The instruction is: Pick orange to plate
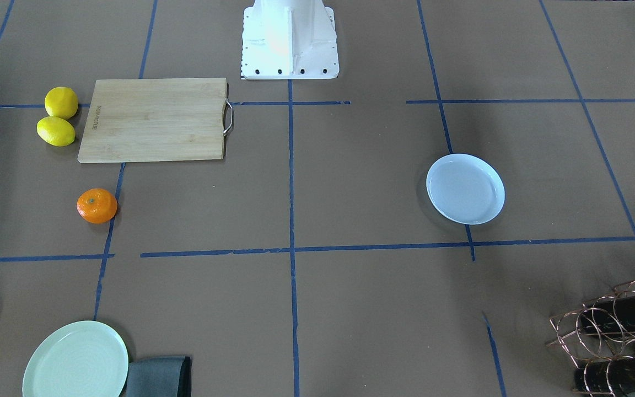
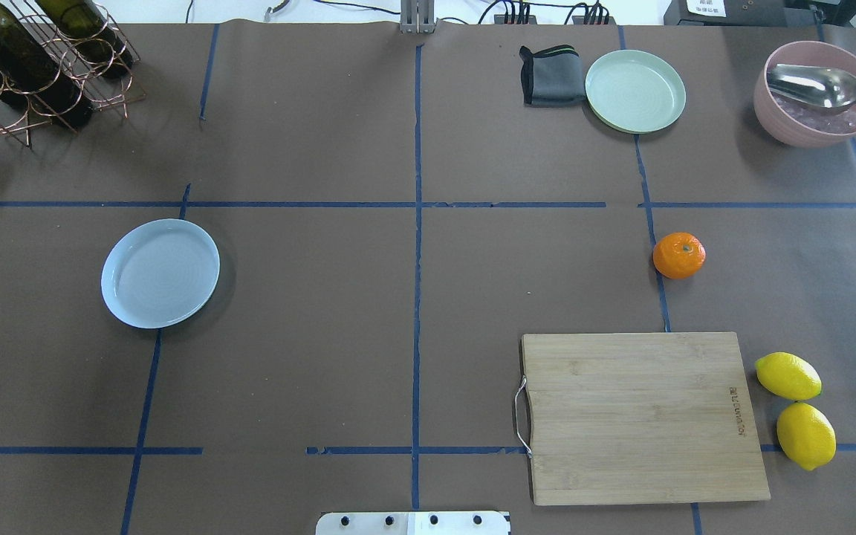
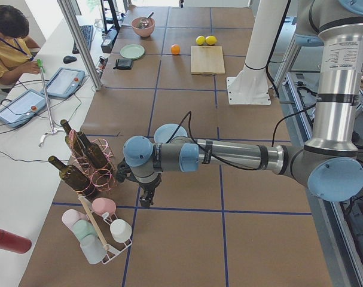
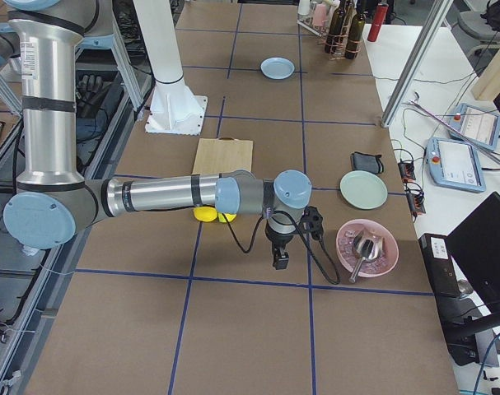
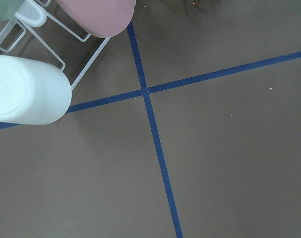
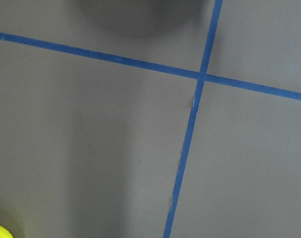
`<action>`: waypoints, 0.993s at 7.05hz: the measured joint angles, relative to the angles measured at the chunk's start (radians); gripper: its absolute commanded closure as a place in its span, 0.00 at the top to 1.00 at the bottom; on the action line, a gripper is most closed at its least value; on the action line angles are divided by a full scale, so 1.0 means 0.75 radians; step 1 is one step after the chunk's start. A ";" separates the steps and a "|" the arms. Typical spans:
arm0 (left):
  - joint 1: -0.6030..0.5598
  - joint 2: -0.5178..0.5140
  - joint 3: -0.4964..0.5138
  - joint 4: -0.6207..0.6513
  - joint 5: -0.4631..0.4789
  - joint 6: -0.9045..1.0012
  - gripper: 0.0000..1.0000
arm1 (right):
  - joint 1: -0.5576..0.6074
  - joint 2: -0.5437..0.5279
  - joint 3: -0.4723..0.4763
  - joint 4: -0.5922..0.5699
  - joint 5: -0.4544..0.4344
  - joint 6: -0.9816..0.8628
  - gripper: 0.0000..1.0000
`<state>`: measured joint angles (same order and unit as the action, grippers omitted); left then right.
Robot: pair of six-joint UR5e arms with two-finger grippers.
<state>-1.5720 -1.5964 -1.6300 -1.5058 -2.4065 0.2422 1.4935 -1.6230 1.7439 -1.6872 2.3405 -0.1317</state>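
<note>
The orange [image 1: 97, 205] lies bare on the brown table, beyond the cutting board on the robot's right side; it also shows as the orange [image 2: 679, 255] from overhead. The pale blue-white plate [image 2: 160, 273] sits empty on the robot's left half, the same plate [image 1: 465, 188] in the front view. Neither gripper appears in the overhead or front view. The left gripper [image 3: 146, 200] hangs over the table's left end beside a cup rack, far from the plate. The right gripper [image 4: 279, 262] hangs at the right end near a pink bowl. I cannot tell whether either is open or shut.
A wooden cutting board [image 2: 643, 416] lies near the robot's base, with two lemons [image 2: 796, 409] at its right. A pale green plate [image 2: 635, 91], a grey cloth [image 2: 550, 74] and a pink bowl with a spoon [image 2: 818, 93] stand at the far right. A bottle rack [image 2: 27, 67] stands far left.
</note>
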 measured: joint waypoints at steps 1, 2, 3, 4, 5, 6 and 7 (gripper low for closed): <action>0.002 -0.002 -0.012 -0.029 0.005 -0.006 1.00 | 0.000 -0.003 -0.005 0.016 0.001 0.005 1.00; 0.014 -0.007 -0.036 -0.041 0.023 -0.007 1.00 | 0.001 -0.006 -0.009 0.024 0.003 0.010 1.00; 0.034 -0.015 -0.050 -0.046 0.046 -0.007 1.00 | 0.001 -0.008 -0.009 0.027 0.007 0.013 1.00; 0.042 -0.014 -0.066 -0.059 0.053 -0.001 1.00 | 0.000 -0.008 -0.009 0.028 0.018 0.014 1.00; 0.049 0.001 -0.093 -0.107 0.043 -0.001 1.00 | 0.000 -0.008 -0.011 0.029 0.042 0.014 1.00; 0.087 0.010 -0.107 -0.187 -0.032 -0.038 1.00 | -0.001 -0.007 -0.017 0.043 0.066 0.014 1.00; 0.185 0.009 -0.114 -0.280 -0.124 -0.164 1.00 | -0.002 -0.006 -0.027 0.073 0.078 0.014 1.00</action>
<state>-1.4336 -1.5899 -1.7152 -1.7158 -2.4995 0.1191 1.4921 -1.6275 1.7234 -1.6326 2.3991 -0.1212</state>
